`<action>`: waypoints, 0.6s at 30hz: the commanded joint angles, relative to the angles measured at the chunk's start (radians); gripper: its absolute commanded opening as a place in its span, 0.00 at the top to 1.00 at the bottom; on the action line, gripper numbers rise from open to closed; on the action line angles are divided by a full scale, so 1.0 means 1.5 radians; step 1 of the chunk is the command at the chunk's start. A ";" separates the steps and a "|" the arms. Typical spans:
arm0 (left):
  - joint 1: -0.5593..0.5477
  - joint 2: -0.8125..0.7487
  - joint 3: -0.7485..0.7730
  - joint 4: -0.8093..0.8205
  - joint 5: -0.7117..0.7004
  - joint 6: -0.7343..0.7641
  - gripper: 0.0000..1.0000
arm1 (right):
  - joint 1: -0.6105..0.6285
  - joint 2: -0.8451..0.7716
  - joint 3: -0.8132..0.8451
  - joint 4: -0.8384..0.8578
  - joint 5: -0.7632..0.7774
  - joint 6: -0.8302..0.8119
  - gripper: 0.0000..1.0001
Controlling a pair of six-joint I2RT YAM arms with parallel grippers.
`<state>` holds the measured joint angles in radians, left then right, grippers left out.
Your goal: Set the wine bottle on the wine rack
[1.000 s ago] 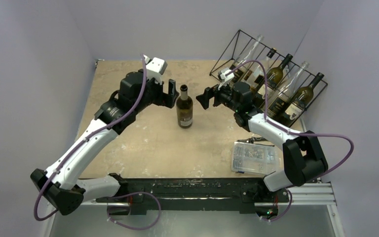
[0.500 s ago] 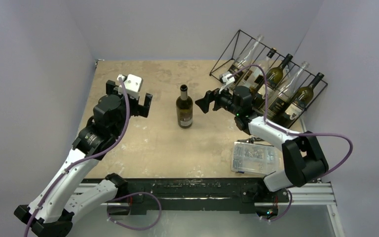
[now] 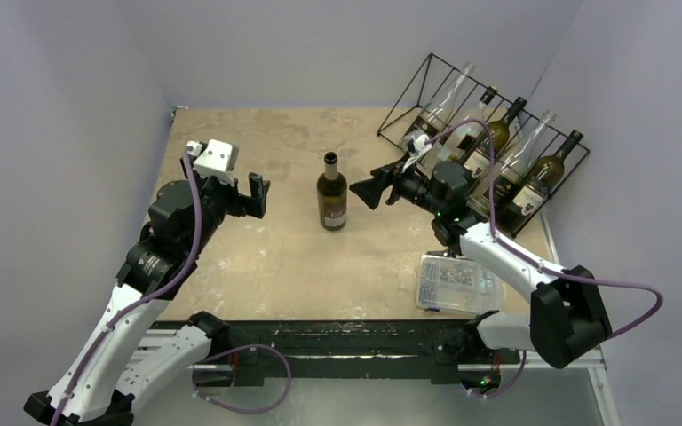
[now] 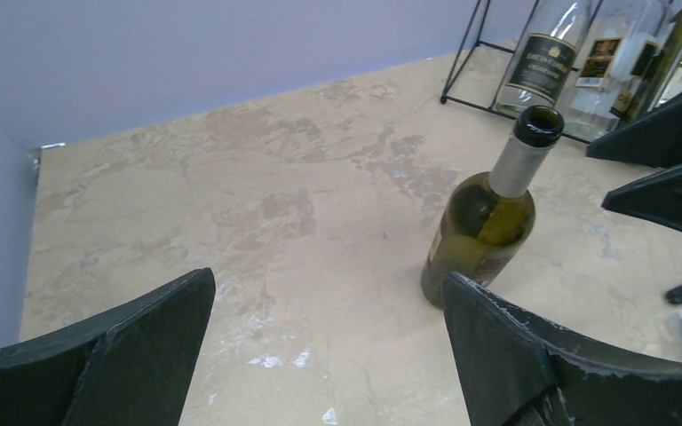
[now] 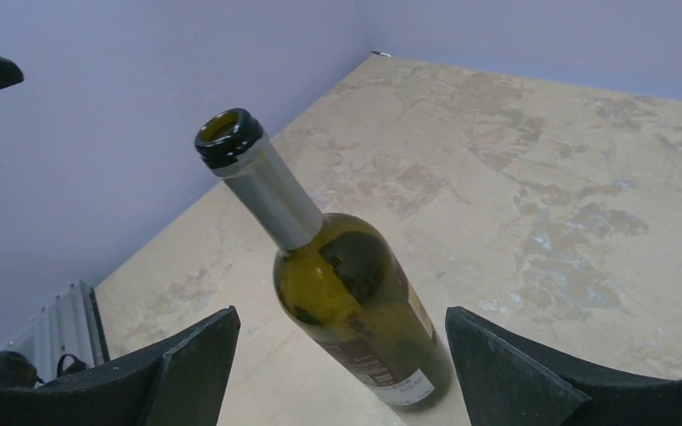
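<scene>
Left gripper (image 3: 250, 197): jaws spread wide, nothing between them. It sits high over the table (image 3: 257, 257), left of centre, fingers pointing right toward the wine bottle (image 3: 332, 200) and well apart from it. In the left wrist view the bottle stands beyond the right finger, not touching it.

Right gripper (image 3: 366, 191): jaws apart, holding nothing. It is just beside the bottle on its right, fingertips aimed at the neck and shoulder with a small gap to the glass. In the right wrist view the bottle stands framed between the two fingers, and neither pad touches it.

Wine bottle: dark green glass, grey foil sleeve on the neck, mouth open with no cork, label on the body. It stands upright on the table near the middle, between the two grippers, and is not on the wine rack (image 3: 406, 91).

Wine rack: black wire frame at the far right corner against the wall. Five other bottles (image 3: 497, 142) lie in it side by side, necks up and toward the back; some are clear, some dark.

Clear plastic box (image 3: 453, 282) of small parts: near right edge of the table, under the right arm.

Table: beige, mottled surface; plain lilac walls on three sides.
</scene>
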<state>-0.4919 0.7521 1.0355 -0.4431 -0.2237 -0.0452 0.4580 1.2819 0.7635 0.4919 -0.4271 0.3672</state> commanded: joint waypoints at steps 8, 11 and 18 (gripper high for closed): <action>0.047 0.001 0.045 -0.039 0.140 -0.113 0.00 | 0.081 0.072 0.175 -0.061 0.042 -0.014 0.13; 0.049 -0.008 0.044 -0.038 0.135 -0.111 0.00 | 0.107 0.092 0.219 -0.110 0.100 -0.042 0.18; 0.051 -0.001 0.044 -0.039 0.140 -0.116 0.00 | 0.140 0.105 0.248 -0.131 0.180 -0.069 0.22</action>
<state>-0.4255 0.7475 1.0607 -0.5056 -0.0338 -0.1997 0.6506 1.4334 1.0851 0.3267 -0.2565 0.3073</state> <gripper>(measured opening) 0.998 0.794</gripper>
